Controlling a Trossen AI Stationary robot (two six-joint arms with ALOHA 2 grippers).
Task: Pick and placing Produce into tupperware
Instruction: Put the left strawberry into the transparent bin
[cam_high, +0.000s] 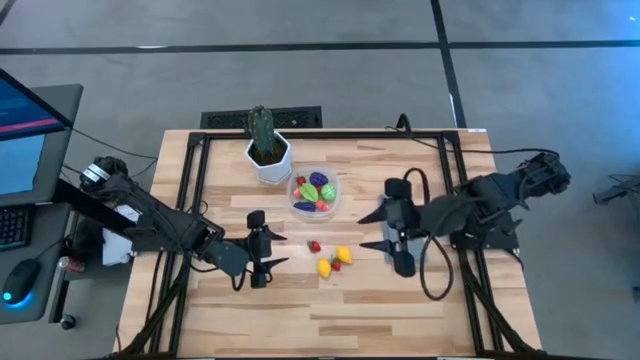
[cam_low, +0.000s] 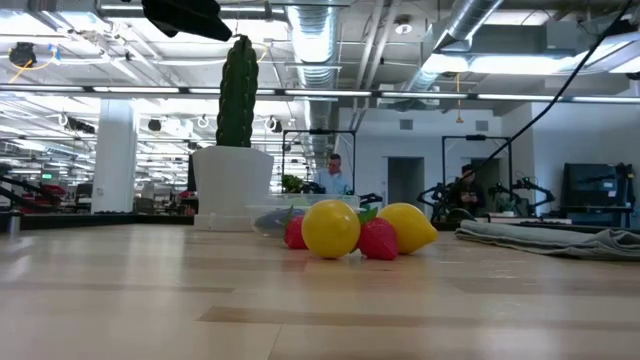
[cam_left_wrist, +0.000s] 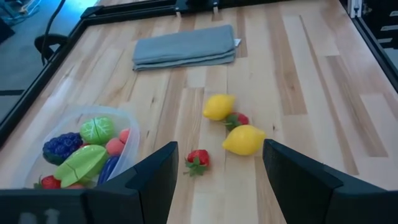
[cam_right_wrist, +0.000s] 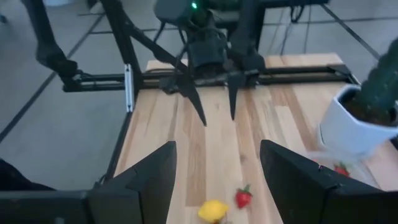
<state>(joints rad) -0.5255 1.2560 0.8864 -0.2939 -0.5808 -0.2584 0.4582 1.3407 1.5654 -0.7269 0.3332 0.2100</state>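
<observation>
The round clear tupperware (cam_high: 314, 194) stands next to the white pot and holds several toy pieces: green, purple, red and pink (cam_left_wrist: 81, 149). Loose on the wood between the arms lie a red strawberry (cam_high: 314, 245), two yellow lemons (cam_high: 344, 255) (cam_high: 324, 267) and a small red piece (cam_left_wrist: 236, 119) between the lemons. My left gripper (cam_high: 278, 250) is open, left of the loose produce and pointing at it. My right gripper (cam_high: 368, 231) is open, just right of the produce, facing the left one. Neither touches anything.
A cactus in a white hexagonal pot (cam_high: 267, 152) stands at the far side beside the container. A flat grey folded cloth (cam_left_wrist: 185, 46) lies beyond the lemons, toward the right arm. Black frame rails (cam_high: 195, 190) run along the table's left, right and far edges.
</observation>
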